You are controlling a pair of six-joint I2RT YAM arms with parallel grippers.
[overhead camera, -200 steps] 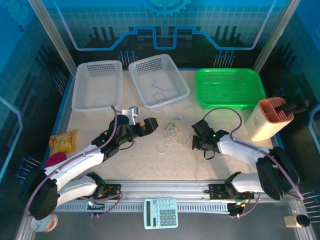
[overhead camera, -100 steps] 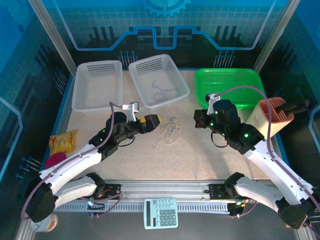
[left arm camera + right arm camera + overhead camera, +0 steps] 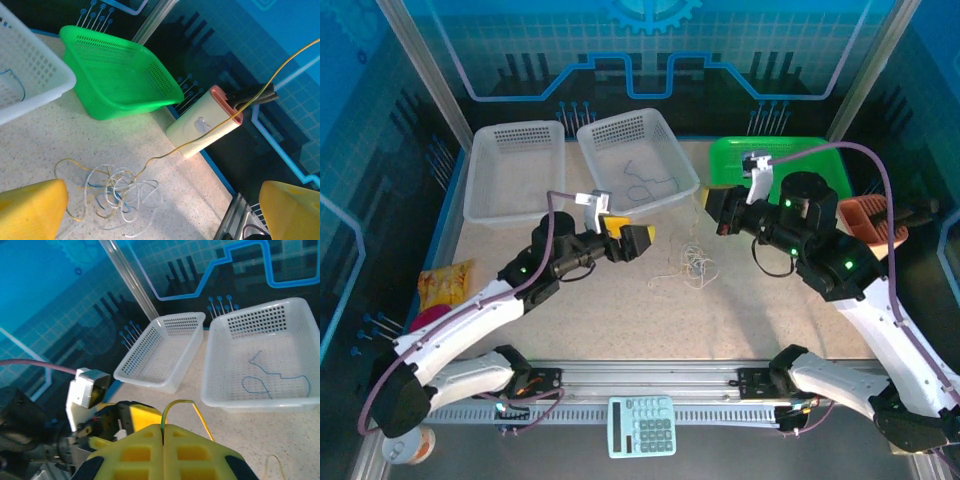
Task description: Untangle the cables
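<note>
Cables: a loose whitish, blue and yellow knot lying on the table between the two arms. One tan-yellow strand rises from it to the right gripper, whose fingers are clamped on it, judged to be drawing it clear of the knot. One blue-grey cable lies apart in the middle white basket, likely already sorted. The left gripper hangs beside the knot, fingers spread wide, holding nothing

Surface: speckled beige tabletop
Rear left: white perforated plastic basket, second white perforated basket just beside
Rear right: green perforated plastic basket
Middle: tangle of thin curly cables
Right: cream holder with orange rim
Left edge: yellow snack packet
</note>
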